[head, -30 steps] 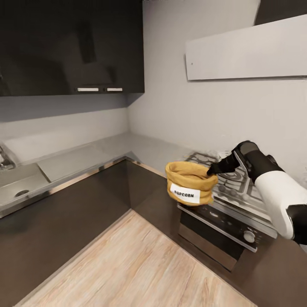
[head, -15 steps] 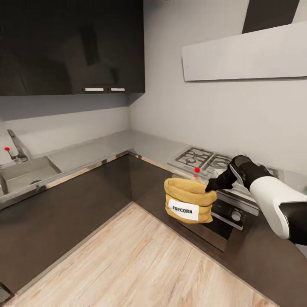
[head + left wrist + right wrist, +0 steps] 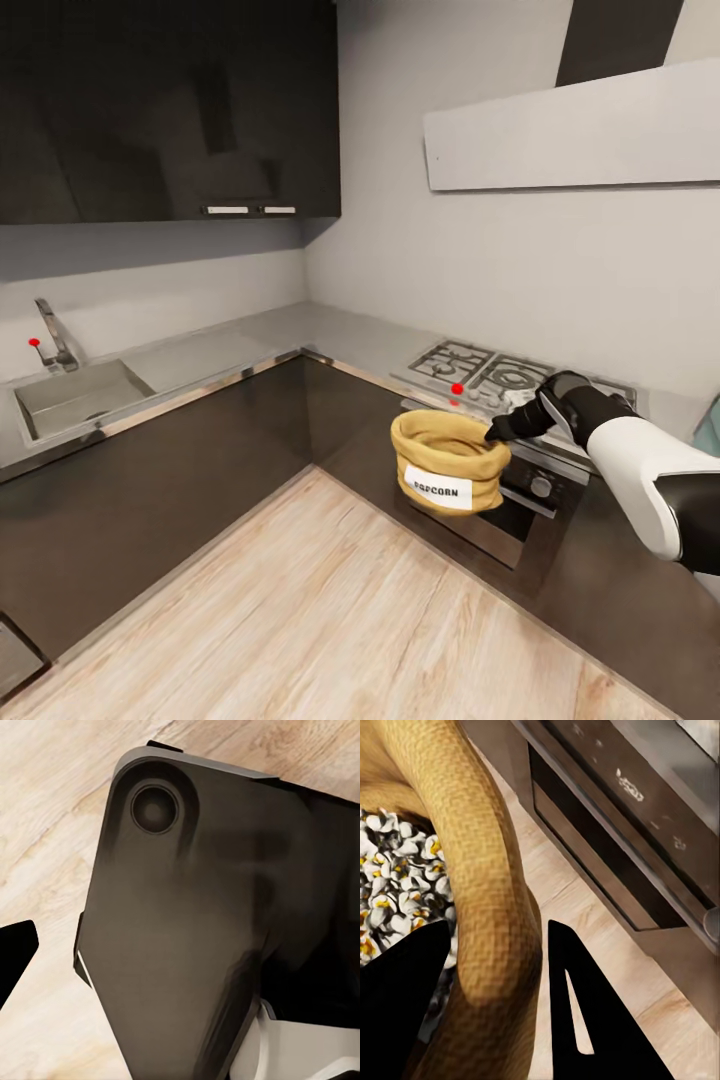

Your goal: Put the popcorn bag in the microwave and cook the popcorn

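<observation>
Hanging in the air by its rolled rim, the tan burlap popcorn bag (image 3: 447, 462) with its white lettered label is held above the light wood floor (image 3: 300, 620), just in front of the black built-in oven (image 3: 505, 505) below the steel gas hob (image 3: 490, 375). The right tool (image 3: 492, 432) pinches that rim, one dark finger inside the sack and one outside, as the right wrist view shows, with pale kernels (image 3: 394, 889) visible within. The left tool's state I cannot tell; its wrist view looks onto a dark robot panel (image 3: 187, 930). Beyond, the long grey steel bench (image 3: 210, 350) runs round the corner to a sink (image 3: 75, 395). I judge the carrying step is in hand: the next move calls for finding the microwave and keeping the sack upright and firmly gripped.
</observation>
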